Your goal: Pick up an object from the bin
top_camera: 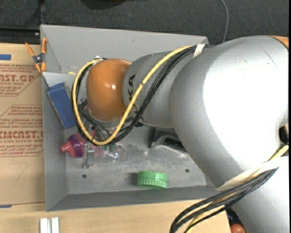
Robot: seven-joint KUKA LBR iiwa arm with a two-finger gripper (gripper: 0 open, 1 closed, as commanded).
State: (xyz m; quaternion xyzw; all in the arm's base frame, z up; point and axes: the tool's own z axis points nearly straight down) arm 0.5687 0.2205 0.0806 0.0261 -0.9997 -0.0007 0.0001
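Note:
My gripper [89, 158] reaches down from under the orange wrist cover into the bin's front left part. Right beside it, on its left, lies a purple and pink plastic toy [73, 146], touching or nearly touching the gripper. A small clear plastic piece [111, 152] lies just to the gripper's right on the bin floor. The arm hides most of what is under the wrist.
A blue rectangular block [62, 104] leans along the left wall. A green ribbed screw lid [153, 179] lies near the front wall. A dark object [166, 141] shows partly under the arm. The big arm covers the right half of the bin.

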